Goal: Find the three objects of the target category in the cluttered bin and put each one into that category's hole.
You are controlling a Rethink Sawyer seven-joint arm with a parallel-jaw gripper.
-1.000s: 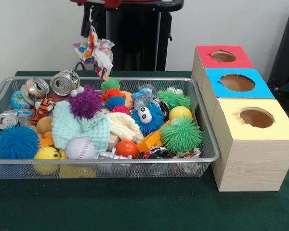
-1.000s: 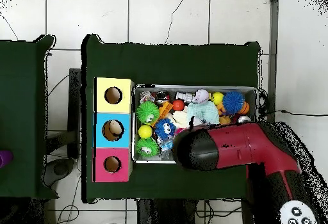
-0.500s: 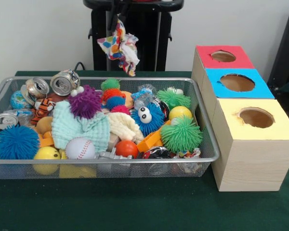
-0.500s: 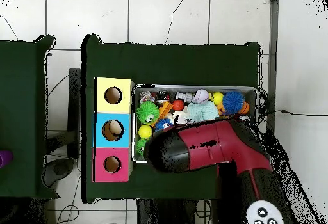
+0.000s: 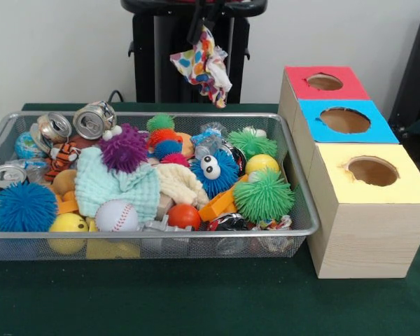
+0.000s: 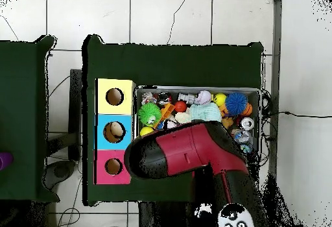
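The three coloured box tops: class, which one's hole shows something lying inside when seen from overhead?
The blue box, the middle one: a pale object shows in its hole. The holes of the yellow box and red box look dark.

In the front view the gripper's dark fingers are in sight near the top edge, holding the patterned cloth (image 5: 203, 64). In the overhead view the red arm (image 6: 188, 156) is covering the near half of the cluttered bin (image 6: 259, 98) and the red box (image 6: 113, 166) edge.
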